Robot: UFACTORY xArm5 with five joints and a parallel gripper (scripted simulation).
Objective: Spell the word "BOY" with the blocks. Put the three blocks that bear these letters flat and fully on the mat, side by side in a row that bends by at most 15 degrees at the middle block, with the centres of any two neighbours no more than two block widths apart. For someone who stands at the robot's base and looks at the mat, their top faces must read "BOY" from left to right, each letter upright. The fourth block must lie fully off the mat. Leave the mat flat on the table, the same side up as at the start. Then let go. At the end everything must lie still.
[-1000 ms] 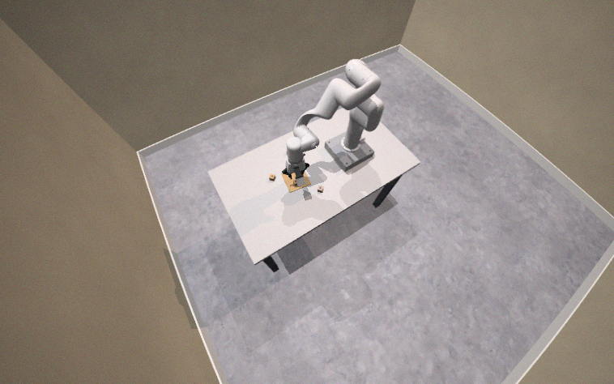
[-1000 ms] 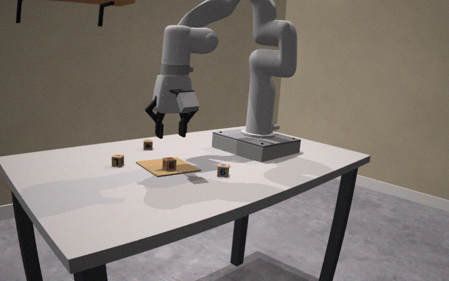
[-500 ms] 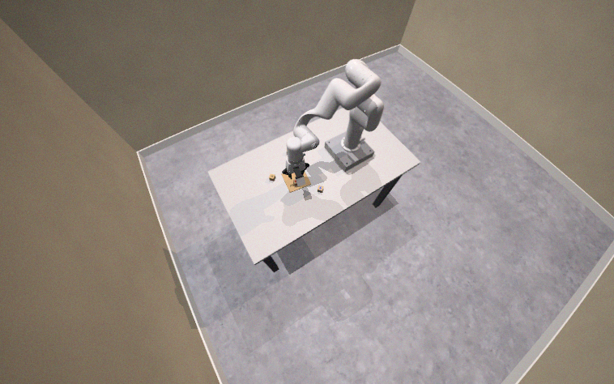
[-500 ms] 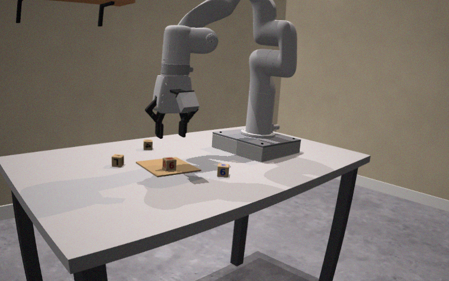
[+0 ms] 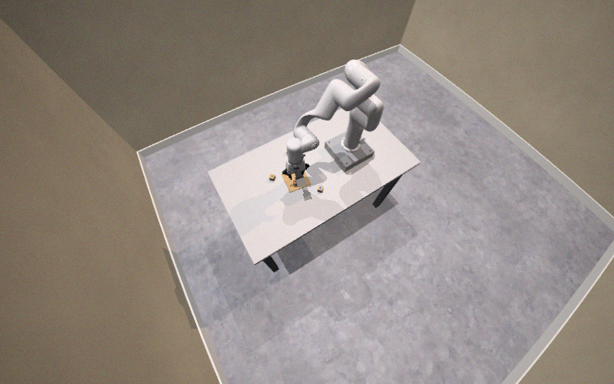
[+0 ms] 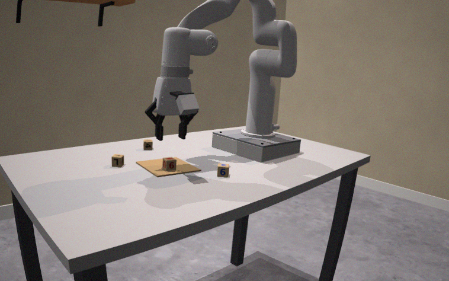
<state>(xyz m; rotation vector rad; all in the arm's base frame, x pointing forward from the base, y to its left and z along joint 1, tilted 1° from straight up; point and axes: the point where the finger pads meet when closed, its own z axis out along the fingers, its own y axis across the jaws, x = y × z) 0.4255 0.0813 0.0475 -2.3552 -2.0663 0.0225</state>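
A tan mat [image 6: 167,166] lies on the white table; it also shows in the overhead view [image 5: 296,181]. One wooden block with a red mark on its side [image 6: 169,163] sits on the mat. A block with a blue mark [image 6: 223,170] lies on the table right of the mat. A block with a dark mark [image 6: 117,160] lies left of the mat, and another [image 6: 147,144] behind it. The top letters are too small to read. My gripper [image 6: 170,133] hangs above the mat's far side, well clear of the blocks, partly open and empty.
The robot's grey base plate [image 6: 256,144] stands on the table at the back right. A wooden shelf [image 6: 99,2] hangs on the wall at the upper left.
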